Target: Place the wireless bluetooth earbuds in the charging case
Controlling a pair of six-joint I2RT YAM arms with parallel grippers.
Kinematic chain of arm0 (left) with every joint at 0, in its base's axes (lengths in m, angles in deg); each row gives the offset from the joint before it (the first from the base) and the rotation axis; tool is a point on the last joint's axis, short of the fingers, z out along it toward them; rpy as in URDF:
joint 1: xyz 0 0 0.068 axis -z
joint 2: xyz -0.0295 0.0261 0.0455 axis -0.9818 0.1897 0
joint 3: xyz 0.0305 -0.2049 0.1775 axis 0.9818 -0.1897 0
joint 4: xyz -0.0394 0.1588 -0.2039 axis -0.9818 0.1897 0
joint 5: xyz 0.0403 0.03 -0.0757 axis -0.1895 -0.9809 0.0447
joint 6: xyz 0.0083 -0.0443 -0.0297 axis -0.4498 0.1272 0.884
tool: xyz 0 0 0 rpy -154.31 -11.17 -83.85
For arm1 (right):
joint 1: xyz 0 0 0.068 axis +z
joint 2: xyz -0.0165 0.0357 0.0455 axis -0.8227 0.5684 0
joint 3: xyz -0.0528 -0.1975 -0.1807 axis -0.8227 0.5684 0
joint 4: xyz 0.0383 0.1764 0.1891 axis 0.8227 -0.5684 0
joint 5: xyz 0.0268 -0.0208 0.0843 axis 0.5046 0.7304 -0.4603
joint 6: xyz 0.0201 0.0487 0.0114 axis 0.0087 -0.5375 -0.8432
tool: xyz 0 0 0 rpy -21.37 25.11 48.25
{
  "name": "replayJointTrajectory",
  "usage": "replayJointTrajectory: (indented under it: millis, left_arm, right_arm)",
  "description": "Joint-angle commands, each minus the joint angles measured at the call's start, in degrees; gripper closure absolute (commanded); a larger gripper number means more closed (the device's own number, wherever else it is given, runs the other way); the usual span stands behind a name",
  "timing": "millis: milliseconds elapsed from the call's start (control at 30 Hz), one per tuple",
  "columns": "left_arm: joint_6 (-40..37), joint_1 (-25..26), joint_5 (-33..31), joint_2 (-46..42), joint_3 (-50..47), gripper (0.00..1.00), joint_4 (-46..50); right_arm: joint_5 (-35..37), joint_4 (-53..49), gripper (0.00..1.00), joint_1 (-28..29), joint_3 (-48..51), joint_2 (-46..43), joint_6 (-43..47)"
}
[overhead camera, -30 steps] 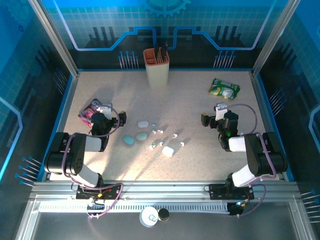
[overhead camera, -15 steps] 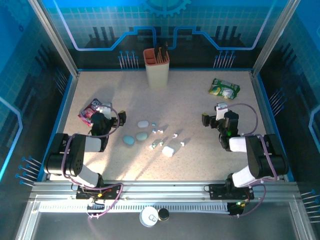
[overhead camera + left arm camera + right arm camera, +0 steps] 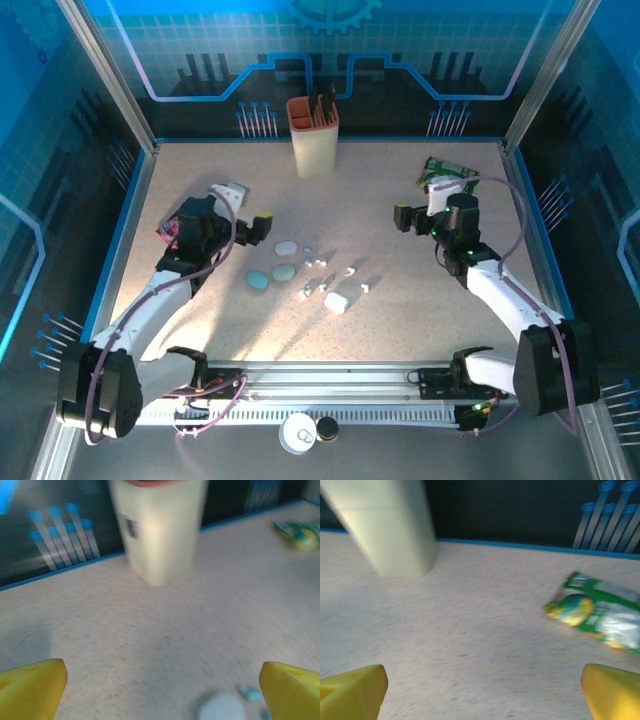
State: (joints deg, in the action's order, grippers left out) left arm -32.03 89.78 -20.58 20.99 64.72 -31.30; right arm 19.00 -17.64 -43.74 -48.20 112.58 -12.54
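Several tiny white earbuds (image 3: 320,263) lie scattered mid-table, between a row of pebble-like cases and a white charging case (image 3: 336,302) nearer the front. A pale case (image 3: 287,247), a teal case (image 3: 284,271) and a blue case (image 3: 257,280) sit to their left. My left gripper (image 3: 248,208) hangs open just left of the pale case, which shows blurred (image 3: 222,708) low in the left wrist view between the spread yellow fingertips (image 3: 31,687). My right gripper (image 3: 418,206) is open above bare table, right of the earbuds. Nothing sits between its fingertips (image 3: 351,690).
A cream utensil holder (image 3: 314,136) stands at the back centre. A green packet (image 3: 447,178) lies at the back right, close behind my right gripper, and a pink packet (image 3: 178,222) lies under my left arm. Blue walls rim the table.
Both arms have unfolded from their tucked poses and reached out over the table. Each gripper now sits farther from its base and higher up. Both stay open; the cases and earbuds have not moved.
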Motion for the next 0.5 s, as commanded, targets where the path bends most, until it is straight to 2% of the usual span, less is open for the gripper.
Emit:
replayJointTrajectory:
  millis: [0,133,233,467]
  left_arm:
    - [-12.5,3.8,8.8,0.0,4.9,0.01,23.4]
    - [-21.1,6.6,11.6,2.5,8.4,0.01,34.2]
    - [-25.6,7.7,10.6,4.6,8.6,0.01,36.9]
    - [-32.5,9.6,8.6,13.4,9.5,0.07,38.4]
  right_arm:
    - [-2.7,-10.0,0.00,7.1,-3.4,1.9,-0.9]
    - [-3.1,-10.0,0.00,15.3,-4.8,4.1,-4.7]
    - [-4.0,-9.0,0.00,19.1,-4.3,4.9,-9.4]
    - [-2.9,-6.9,0.00,21.2,-0.3,4.6,-18.1]
